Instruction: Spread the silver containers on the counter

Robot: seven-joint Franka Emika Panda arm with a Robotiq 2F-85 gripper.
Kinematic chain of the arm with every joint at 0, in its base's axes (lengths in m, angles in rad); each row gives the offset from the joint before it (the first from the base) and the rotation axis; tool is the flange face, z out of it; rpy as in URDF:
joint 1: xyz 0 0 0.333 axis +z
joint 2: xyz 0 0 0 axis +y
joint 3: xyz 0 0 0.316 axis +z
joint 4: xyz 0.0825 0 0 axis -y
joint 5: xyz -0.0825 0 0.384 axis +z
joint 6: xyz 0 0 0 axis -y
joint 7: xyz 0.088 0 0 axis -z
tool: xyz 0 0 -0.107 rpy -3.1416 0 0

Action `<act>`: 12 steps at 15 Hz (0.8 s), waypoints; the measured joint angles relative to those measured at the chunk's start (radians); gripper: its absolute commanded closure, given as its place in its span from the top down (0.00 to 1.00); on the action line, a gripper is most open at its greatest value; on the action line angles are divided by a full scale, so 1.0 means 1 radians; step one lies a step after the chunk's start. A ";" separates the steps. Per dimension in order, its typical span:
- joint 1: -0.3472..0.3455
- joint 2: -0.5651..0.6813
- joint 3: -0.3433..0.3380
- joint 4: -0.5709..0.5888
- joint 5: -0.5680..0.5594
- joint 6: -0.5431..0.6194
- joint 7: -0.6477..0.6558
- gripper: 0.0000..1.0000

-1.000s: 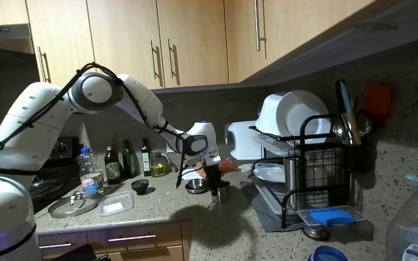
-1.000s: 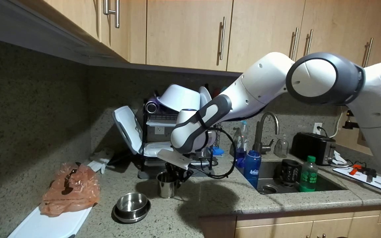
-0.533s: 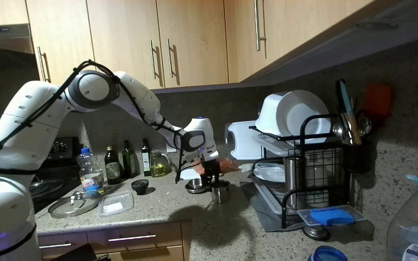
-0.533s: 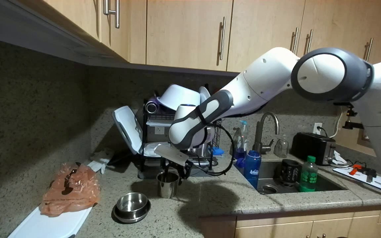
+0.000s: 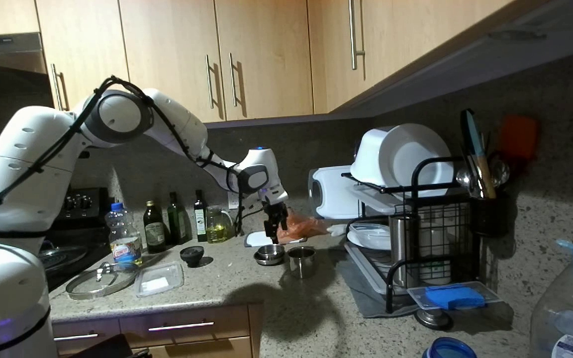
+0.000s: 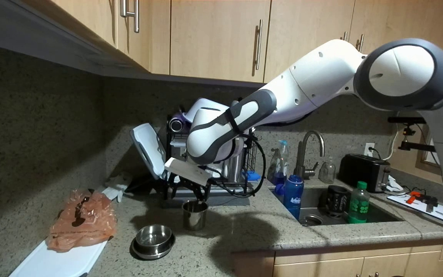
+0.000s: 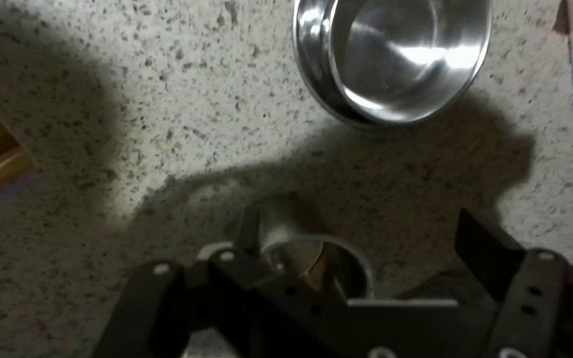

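Upright on the counter (image 5: 217, 286) stands a tall silver cup (image 5: 302, 266), also visible in an exterior view (image 6: 195, 221). Beside it, a small silver bowl (image 6: 153, 235) rests inside a slightly wider low silver bowl (image 6: 154, 256); the wrist view shows this nested pair (image 7: 391, 74) near its top. My gripper (image 5: 277, 233) hangs above the containers, its jaws wide apart with nothing between them. In the wrist view the gripper (image 7: 358, 228) partly covers the tall cup (image 7: 286, 223), whose rim lies just right of the left finger (image 7: 249, 231).
A black dish rack (image 5: 401, 261) stands close to the tall cup. An orange bag (image 6: 83, 223) lies on a white board (image 6: 58, 261) behind the bowls. A small black bowl (image 5: 192, 255), plastic tray (image 5: 159, 278), glass lid (image 5: 100, 284) and several bottles occupy the stove side.
The jaws have spread and come up out of the tall cup's rim. My gripper has risen and shifted toward the nested bowls. The cup stays where it was.
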 measured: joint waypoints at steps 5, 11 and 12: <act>0.023 0.014 0.058 0.041 -0.005 -0.061 -0.051 1.00; 0.020 0.128 0.060 0.158 -0.003 -0.188 -0.065 1.00; 0.018 0.155 0.060 0.187 -0.003 -0.216 -0.065 1.00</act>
